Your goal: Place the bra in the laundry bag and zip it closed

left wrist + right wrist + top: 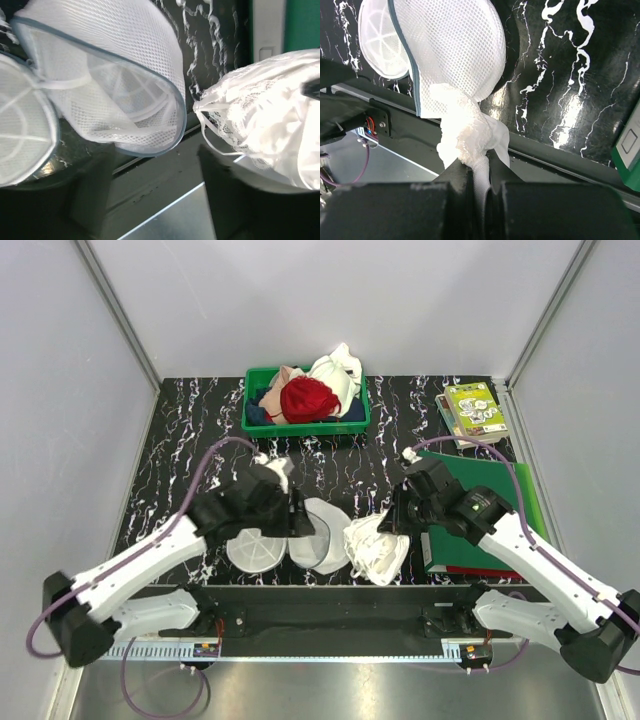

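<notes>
AT THE NEAR EDGE OF THE BENCH: My right fingers (465,185) are clamped on a fold of the white lace bra (470,135), which hangs bunched just beside the open laundry bag (455,50), close to its grey zip rim but not yet inside. My left fingers (298,512) hover over the bag where its two round mesh halves meet. In the left wrist view they show only as two dark blurred shapes standing apart with nothing between them.

The bag lies unzipped, one half flat and the other tilted up like a bowl. The bra sits to its right, between the bag and a green folder (500,502).

As I judge it, the step in hand is carrying the bra into the bag. To do it well I should lift the bundle clear of the rim, lower it into the middle of the tilted half, and let my left fingers steady that rim. A thin strap loops out on the bag side, so it needs tucking in before the zip runs or it may snag.

Farther back stand a green bin (255,400) of clothes topped by a red garment (308,400), and a green patterned book (475,410). Its cover print is too small to read, and no brand or label is legible anywhere.
</notes>
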Available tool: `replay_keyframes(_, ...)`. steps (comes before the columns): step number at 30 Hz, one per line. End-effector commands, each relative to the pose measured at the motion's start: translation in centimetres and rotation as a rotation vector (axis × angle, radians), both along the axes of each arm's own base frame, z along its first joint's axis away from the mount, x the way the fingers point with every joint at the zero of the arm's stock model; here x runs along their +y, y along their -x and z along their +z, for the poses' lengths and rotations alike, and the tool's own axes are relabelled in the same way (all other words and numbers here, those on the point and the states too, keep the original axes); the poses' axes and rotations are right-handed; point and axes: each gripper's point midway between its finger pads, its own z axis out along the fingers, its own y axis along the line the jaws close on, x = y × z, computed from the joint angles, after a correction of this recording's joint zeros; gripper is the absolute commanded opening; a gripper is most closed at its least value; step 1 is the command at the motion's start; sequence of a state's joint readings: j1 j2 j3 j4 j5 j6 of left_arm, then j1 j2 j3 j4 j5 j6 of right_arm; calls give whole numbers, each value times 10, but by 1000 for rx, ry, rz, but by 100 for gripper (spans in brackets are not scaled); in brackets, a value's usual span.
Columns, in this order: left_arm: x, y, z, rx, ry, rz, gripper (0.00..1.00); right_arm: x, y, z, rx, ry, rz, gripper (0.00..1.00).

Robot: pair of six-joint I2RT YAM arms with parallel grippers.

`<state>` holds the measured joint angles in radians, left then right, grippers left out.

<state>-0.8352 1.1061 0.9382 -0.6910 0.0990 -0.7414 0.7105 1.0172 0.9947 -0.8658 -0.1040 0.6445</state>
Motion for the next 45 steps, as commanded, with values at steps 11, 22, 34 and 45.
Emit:
replay_keyframes(11,95,-21,-62,127,-75,364,73,34,-34,87,-142,-17,141,0)
replay_keyframes(22,194,5,-74,182,-261,892,88,128,-55,109,-193,-62,275,0)
replay_keyframes(34,184,12,-138,341,-124,1053,78,168,-78,88,-245,-64,318,0)
replay_keyframes(45,194,-13,-147,237,-99,1071,34,197,-76,53,-228,12,357,0)
